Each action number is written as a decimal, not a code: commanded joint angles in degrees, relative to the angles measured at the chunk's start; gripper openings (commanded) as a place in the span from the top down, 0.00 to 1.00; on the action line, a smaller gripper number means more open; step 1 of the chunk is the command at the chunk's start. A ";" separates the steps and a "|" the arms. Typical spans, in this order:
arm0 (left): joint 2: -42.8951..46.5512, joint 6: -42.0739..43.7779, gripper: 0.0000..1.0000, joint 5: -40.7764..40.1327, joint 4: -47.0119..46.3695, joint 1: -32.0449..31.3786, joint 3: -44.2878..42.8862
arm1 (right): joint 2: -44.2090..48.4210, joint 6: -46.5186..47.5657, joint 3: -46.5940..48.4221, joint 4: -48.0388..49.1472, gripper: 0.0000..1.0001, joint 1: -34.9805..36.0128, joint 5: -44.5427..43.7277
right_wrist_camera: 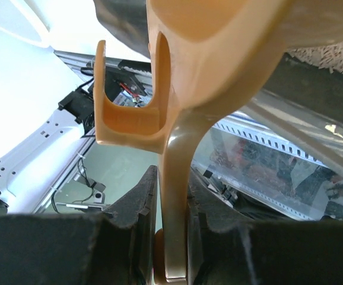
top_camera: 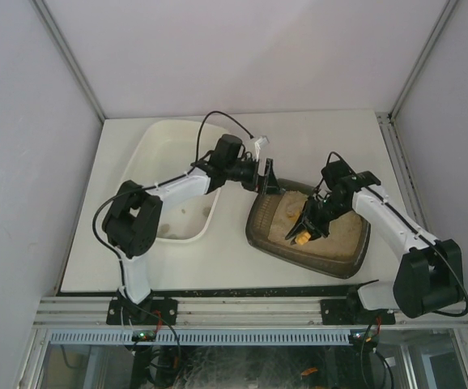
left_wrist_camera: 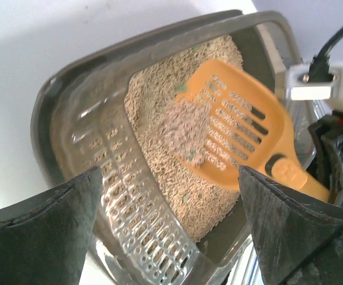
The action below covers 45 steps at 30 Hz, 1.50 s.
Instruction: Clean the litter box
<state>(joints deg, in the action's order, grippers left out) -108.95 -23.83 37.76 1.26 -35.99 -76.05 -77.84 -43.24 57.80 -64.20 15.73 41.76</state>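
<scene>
The dark brown-grey litter box (top_camera: 343, 258) sits right of centre. In the left wrist view its ribbed bottom (left_wrist_camera: 106, 172) is bare on one side and the pale litter (left_wrist_camera: 159, 113) has slid to the other. My left gripper (top_camera: 267, 183) (left_wrist_camera: 170, 228) has its jaws spread wide across the box's far-left corner. My right gripper (top_camera: 321, 212) (right_wrist_camera: 174, 219) is shut on the handle (right_wrist_camera: 177, 190) of an orange slotted scoop (top_camera: 302, 233) (left_wrist_camera: 234, 119). The scoop hovers over the litter with a clump lying on it.
A larger white tub (top_camera: 157, 154) stands left of the litter box, with a few small bits on its floor. The left arm reaches across it. Grey walls enclose the white table (top_camera: 331, 138). A metal rail (top_camera: 242, 308) runs along the near edge.
</scene>
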 commanded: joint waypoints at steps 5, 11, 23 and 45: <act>-5.28 -0.19 0.00 1.84 3.22 1.26 -10.89 | 0.02 -6.90 -0.30 7.50 1.00 3.60 0.86; -9.06 -1.48 0.00 1.50 1.35 1.51 -13.28 | -5.89 -7.70 -0.32 13.31 1.00 5.18 0.94; -15.19 -5.69 0.00 4.07 -0.82 1.53 -21.49 | -4.43 -7.39 -7.93 13.43 1.00 3.59 -1.45; -17.19 -9.65 0.00 5.83 -5.18 0.92 -19.32 | -9.23 -17.56 -10.16 31.26 1.00 2.27 2.75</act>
<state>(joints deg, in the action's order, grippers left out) -126.15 -32.32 42.24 -0.49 -34.76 -95.26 -82.89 -55.70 45.50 -40.29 16.40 45.12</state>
